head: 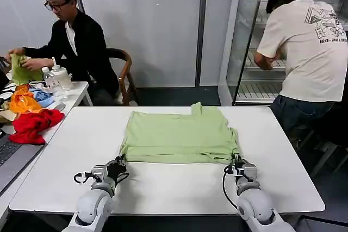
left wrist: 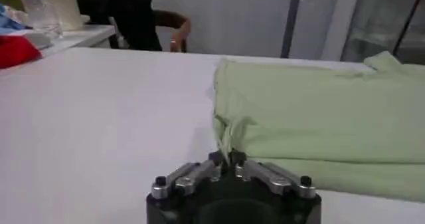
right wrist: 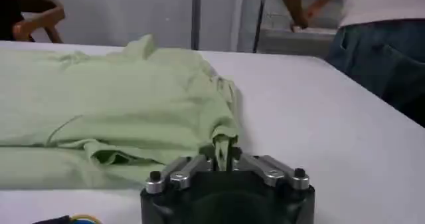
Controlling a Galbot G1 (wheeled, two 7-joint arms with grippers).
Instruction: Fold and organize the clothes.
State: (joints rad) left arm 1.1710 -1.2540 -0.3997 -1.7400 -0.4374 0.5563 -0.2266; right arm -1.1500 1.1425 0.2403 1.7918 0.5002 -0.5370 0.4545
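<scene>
At the near hem of the shirt [head: 179,137], both grippers are closed on cloth. The left gripper [head: 118,162] pinches the near left corner; in its wrist view the fingers [left wrist: 218,159] meet on a thin ridge of green fabric. The right gripper [head: 237,161] pinches the near right corner; its fingers [right wrist: 219,153] clamp a small raised fold.

1 shirt lies on the white table [head: 81,139], centred between the 2 arms. It is folded into a broad band with its long axis running left to right. A doubled fold edge runs along the near side, and a small tab of fabric projects from the far edge, pointing away from the robot. The cloth lies flat except where the 2 corners are lifted slightly at the fingers.

On a side table [head: 76,89] to the left, a person's hands [head: 24,62] hold 1 more green garment [head: 20,71], beside 1 red cloth [head: 33,124] and 1 orange cloth [head: 23,100].
</scene>
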